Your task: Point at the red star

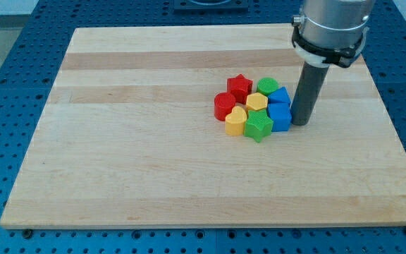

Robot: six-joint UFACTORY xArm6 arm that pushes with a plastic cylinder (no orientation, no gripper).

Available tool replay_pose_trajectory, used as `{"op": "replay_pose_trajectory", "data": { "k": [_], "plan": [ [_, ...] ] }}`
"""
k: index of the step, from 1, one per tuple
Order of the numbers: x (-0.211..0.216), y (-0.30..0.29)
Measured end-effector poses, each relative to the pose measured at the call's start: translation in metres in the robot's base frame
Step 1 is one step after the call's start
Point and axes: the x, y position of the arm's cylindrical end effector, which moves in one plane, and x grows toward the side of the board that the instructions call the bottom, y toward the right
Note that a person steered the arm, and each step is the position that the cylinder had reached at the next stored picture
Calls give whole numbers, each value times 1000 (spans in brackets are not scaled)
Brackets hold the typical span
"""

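Observation:
The red star [240,87] lies at the top of a tight cluster of blocks near the middle of the wooden board [132,141]. My tip [301,123] rests on the board at the cluster's right edge, right beside the lower blue block [280,117] and the upper blue block [280,97]. The star is about 90 px to the tip's left and a little higher in the view. The blue blocks and the green block [267,86] lie between them.
The cluster also holds a red cylinder [224,106], a yellow hexagon [256,102], a yellow heart [236,121] and a green star [258,126]. The board sits on a blue perforated table [5,85].

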Motion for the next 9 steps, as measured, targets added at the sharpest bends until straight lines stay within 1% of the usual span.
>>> {"op": "replay_pose_trajectory", "data": {
  "k": [1,2,3,4,5,6,7,8,9],
  "plan": [
    [6,8],
    [44,10],
    [71,-41],
    [72,-126],
    [56,-176],
    [24,-193],
    [-26,-195],
    [-93,-194],
    [-122,-175]
  ]
}}
